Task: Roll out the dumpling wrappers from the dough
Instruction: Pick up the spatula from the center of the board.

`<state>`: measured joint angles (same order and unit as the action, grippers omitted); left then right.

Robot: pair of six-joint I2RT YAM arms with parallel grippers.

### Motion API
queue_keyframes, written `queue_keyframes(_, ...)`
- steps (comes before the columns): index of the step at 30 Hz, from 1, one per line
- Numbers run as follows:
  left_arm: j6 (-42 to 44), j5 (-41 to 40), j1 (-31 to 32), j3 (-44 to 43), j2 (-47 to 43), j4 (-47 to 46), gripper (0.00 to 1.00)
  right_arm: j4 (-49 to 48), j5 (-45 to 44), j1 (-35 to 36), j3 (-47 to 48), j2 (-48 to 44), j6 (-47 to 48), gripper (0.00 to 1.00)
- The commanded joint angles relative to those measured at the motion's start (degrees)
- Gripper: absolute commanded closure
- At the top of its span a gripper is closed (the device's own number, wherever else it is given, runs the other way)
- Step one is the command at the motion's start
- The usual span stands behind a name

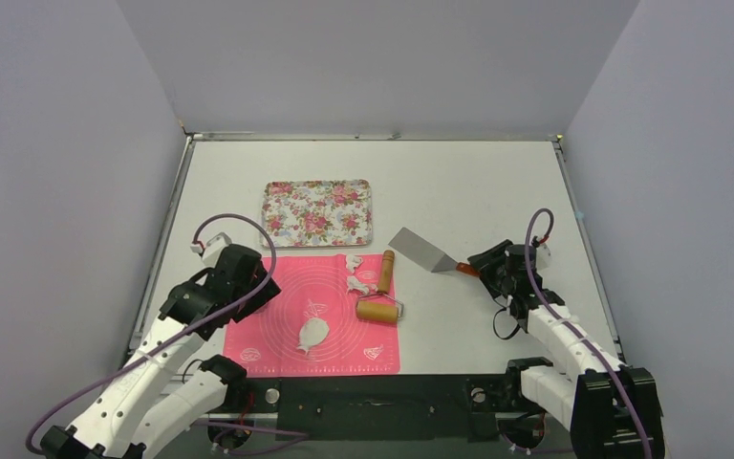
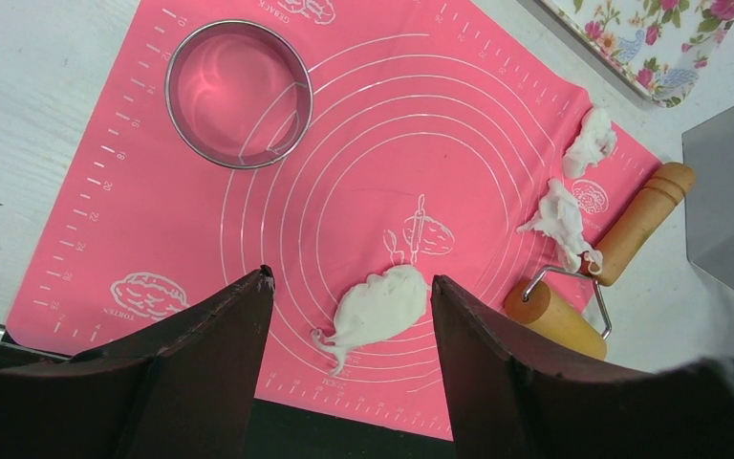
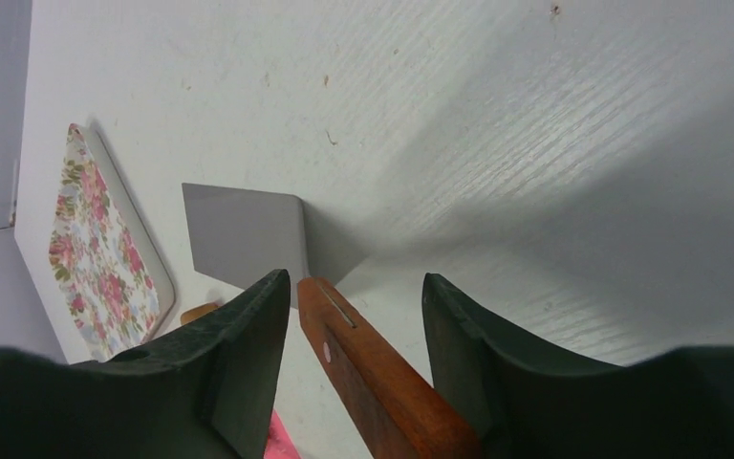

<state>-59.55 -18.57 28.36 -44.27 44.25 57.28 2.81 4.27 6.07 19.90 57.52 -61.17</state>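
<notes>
Left claw [image 2: 351, 277]: I read it spread wide, gripping nothing, hanging above the pink mat [image 2: 134, 220]. Dough [image 2: 382, 306]: one flat white piece, oval rather than round, with a ragged tail, lying on the mat below and between the left fingertips. Right claw [image 3: 356, 278]: part-open astride the spatula handle [image 3: 373, 373], with a gap showing on one side.

A pink mat [image 1: 344, 349] carries a ring cutter [image 2: 170, 94] far left and a roller [image 1: 377, 309] at its right edge; a tray [image 1: 317, 212] lies beyond, a spatula [image 1: 420, 251] to the right.
</notes>
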Motion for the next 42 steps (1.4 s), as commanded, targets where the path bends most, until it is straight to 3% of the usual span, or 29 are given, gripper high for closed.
queue_keyframes(1,-0.3,0.6,-0.4,0.3,-1.7,1.0,0.41,-4.5,-4.1,0.3,-0.5,-0.5,-1.1,0.57)
queue_keyframes(3,-0.4,0.6,-0.4,0.4,-2.3,1.3,0.41,-4.6,-3.5,0.3,-0.7,-0.8,-1.2,0.64)
queue_keyframes(6,-0.4,0.5,-0.4,0.5,-3.1,1.4,0.41,-3.8,-1.9,0.4,-0.8,-2.5,-1.4,0.67)
queue_keyframes(14,0.0,0.9,-0.5,0.5,-2.5,0.6,0.41,2.2,0.2,0.4,-0.6,-9.4,0.9,0.55)
queue_keyframes(25,1.3,3.7,-0.6,1.1,-1.5,-0.4,0.41,-5.8,8.1,2.0,-2.9,-6.7,1.1,0.58)
queue_keyframes(27,1.4,3.9,-0.6,1.5,-1.9,-0.5,0.41,-6.3,8.7,2.5,-3.4,-7.1,0.9,0.6)
queue_keyframes(29,1.4,4.0,-0.6,1.8,-2.2,-0.4,0.4,-7.5,9.6,2.8,-4.5,-7.2,-0.2,0.71)
queue_keyframes(32,1.6,4.1,-0.6,1.7,-2.6,0.0,0.41,-10.6,11.8,2.9,-5.7,-7.5,-2.3,0.97)
queue_keyframes(33,1.7,4.1,-0.6,1.7,-2.7,0.0,0.41,-11.0,12.2,2.9,-6.0,-8.0,-3.4,1.0)
queue_keyframes(38,2.5,4.4,-0.6,1.2,-2.8,-0.3,0.41,-8.1,11.1,2.9,-5.1,-13.6,-5.2,1.0)
queue_keyframes(42,3.3,4.7,-0.7,0.9,-2.9,-0.5,0.4,0.6,6.9,2.9,-1.2,-20.3,-5.2,1.0)
